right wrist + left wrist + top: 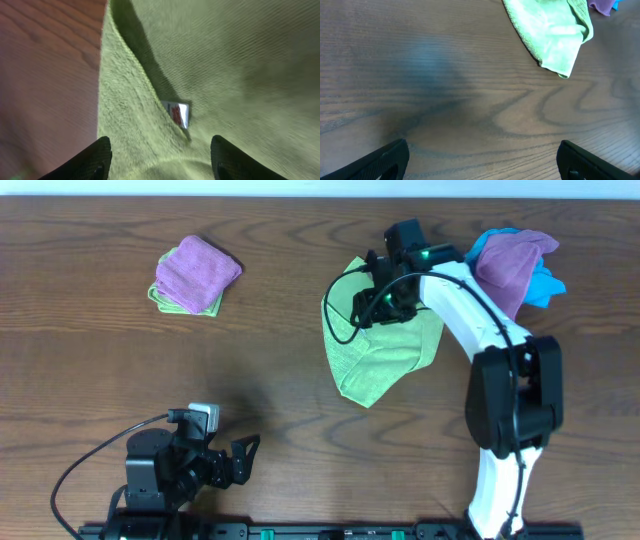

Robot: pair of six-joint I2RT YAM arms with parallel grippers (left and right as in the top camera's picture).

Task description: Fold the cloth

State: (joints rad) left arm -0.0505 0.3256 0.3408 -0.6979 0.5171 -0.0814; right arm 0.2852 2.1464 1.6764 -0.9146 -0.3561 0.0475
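The lime-green cloth lies rumpled on the wooden table right of centre, with a fold raised near its top edge. My right gripper is over the cloth's upper part. In the right wrist view the right gripper is open, its fingers astride a ridge of the cloth, with the small white tag just ahead of them. My left gripper is open and empty at the front left, far from the cloth. In the left wrist view the left gripper faces bare wood, and the cloth shows at top right.
A purple cloth on a green one is stacked at the back left. Another purple cloth lies over a bright blue cloth at the back right, beside the right arm. The table's front edge is close to the left gripper.
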